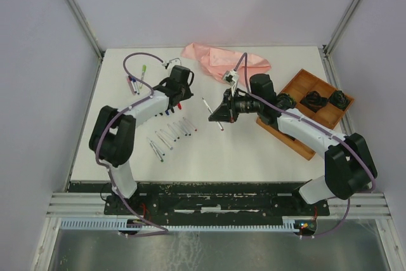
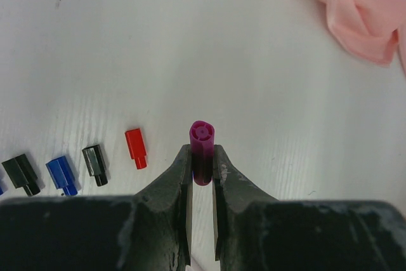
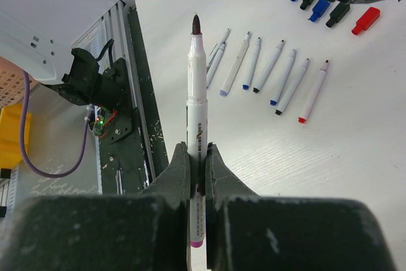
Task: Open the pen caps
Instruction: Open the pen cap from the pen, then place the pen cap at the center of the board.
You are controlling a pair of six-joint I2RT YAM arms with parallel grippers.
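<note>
Spanning the workspace, the white table (image 1: 254, 150) carries a wooden tray (image 1: 303, 87) at the right and a pink cloth (image 1: 219, 60) at the far edge. Right gripper (image 3: 197, 157): jaws clamped on an uncapped white pen (image 3: 196, 87), tip exposed. Left gripper (image 2: 202, 157): jaws narrow, gripping a magenta cap (image 2: 202, 144) above the table. Uncapped pens (image 3: 273, 71) lie in a row. Loose caps (image 2: 95, 164) lie in a line just left of the left gripper.

Magenta cap (image 2: 202, 147): smooth plastic, slight sheen.
White pen barrel (image 3: 196, 112): glossy plastic, printed.
Counter (image 2: 190, 42): white, matt, finely ribbed.
Pink cloth (image 2: 355, 11): soft, creased fabric.
Tray (image 1: 299, 85): bare wood.
Left pincer fingers (image 2: 179, 179): black matt plastic, scuffed.
</note>
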